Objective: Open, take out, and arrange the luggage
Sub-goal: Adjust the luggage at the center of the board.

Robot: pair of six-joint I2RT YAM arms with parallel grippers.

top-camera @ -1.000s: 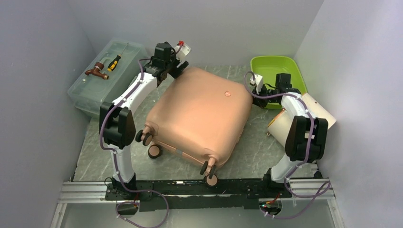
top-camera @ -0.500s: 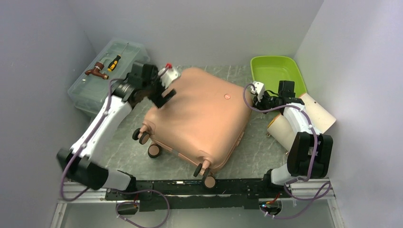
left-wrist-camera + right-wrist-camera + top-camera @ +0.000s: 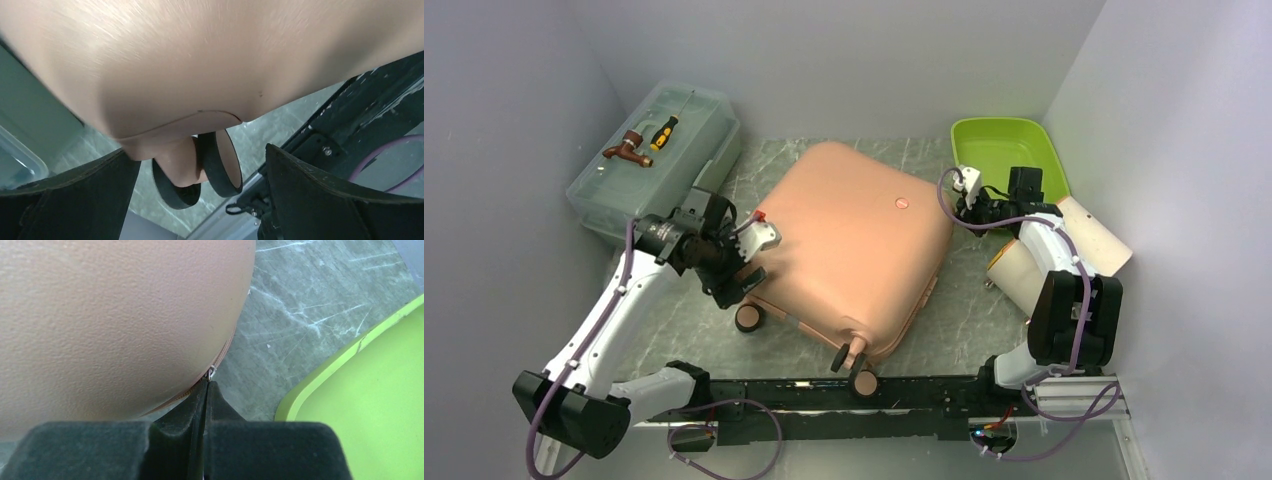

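Since a second ago the left gripper (image 3: pixel 740 282) has swung from the luggage's (image 3: pixel 849 250) far corner to its near-left corner and stands spread beside the black wheels (image 3: pixel 210 167). The luggage lies closed on the counter (image 3: pixel 964 310). The right gripper (image 3: pixel 207 385) is pressed together at the zipper pull (image 3: pixel 212 372). Its rigid, grained, domed shell looks bulky and slippery, so the seam is the best hold.

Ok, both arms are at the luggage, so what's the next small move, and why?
Probably draw the right gripper slowly along the seam. Its shut tips sit right at the small metal zipper pull on the right corner of the luggage, and the case looks closed. The left gripper stands open around a corner wheel, placed to steady it.
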